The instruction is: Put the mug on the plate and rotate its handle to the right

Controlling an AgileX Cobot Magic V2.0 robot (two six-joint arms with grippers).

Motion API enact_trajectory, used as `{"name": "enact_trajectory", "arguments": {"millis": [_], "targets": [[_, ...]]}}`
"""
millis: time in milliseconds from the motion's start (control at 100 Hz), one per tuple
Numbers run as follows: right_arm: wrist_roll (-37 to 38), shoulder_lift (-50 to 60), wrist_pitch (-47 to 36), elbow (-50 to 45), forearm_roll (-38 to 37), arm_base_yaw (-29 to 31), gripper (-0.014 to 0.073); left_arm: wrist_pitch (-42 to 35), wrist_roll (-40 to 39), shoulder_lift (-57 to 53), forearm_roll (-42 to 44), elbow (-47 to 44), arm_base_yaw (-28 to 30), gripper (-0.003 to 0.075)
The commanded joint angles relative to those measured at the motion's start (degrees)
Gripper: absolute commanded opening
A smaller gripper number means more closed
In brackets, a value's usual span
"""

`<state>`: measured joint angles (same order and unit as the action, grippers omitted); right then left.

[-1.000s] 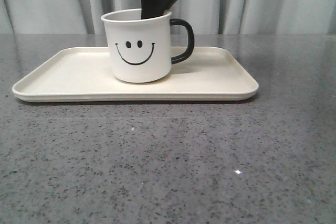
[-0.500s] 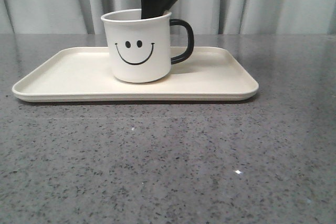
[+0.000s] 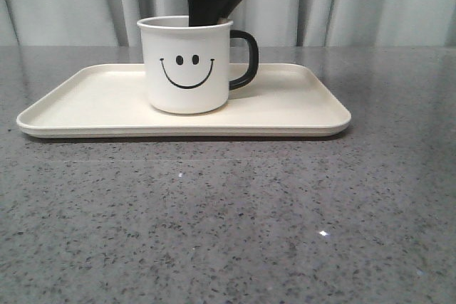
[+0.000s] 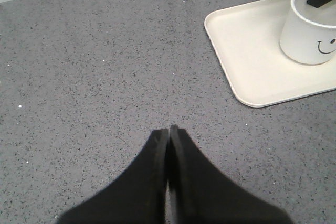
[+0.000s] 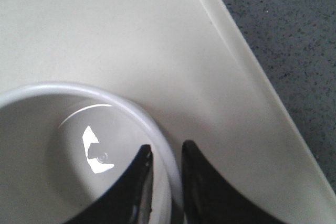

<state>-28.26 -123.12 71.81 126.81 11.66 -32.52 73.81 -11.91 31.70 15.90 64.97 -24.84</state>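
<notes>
Mug (image 3: 186, 65) stands upright on the plate (image 3: 299, 108), at about the plate's centre in the front view, smiley face toward the camera. Handle (image 3: 244, 60) projects to the right side of the mug, angled slightly back. Plate lies flat on the grey speckled table (image 3: 228, 218), long side facing the camera. Right gripper (image 5: 167, 156) comes down from above at the mug's far rim: one finger sits inside the mug, the other outside, with the white wall loose between them; the inside finger stands clear of the rim in the right wrist view. Inside of the mug shows a bright reflection on its bottom. Left gripper (image 4: 168, 129) is well apart from the plate, hovering over bare table, its two fingers pressed together with only a thin seam showing between them and nothing held. From the left wrist view, two corners of the plate and the mug with part of the smiley are visible. Pale curtain (image 3: 370, 1) hangs behind the table.
</notes>
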Motion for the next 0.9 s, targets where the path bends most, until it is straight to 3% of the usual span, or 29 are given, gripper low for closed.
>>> {"name": "enact_trajectory", "arguments": {"millis": [0, 570, 890], "targets": [[-0.2, 4.5, 4.7, 1.3, 0.4, 0.3, 0.0178, -1.6, -0.6, 0.5, 0.5, 1.1, -0.3, -0.0020], [-0.2, 10.3, 4.2, 1.9, 0.4, 0.3, 0.0178, -1.6, -0.6, 0.5, 0.5, 1.1, -0.3, -0.0020], [2.8, 19.6, -1.1, 1.9, 0.1, 1.1, 0.0178, -1.6, -0.6, 0.5, 0.5, 1.1, -0.3, -0.0020]]}}
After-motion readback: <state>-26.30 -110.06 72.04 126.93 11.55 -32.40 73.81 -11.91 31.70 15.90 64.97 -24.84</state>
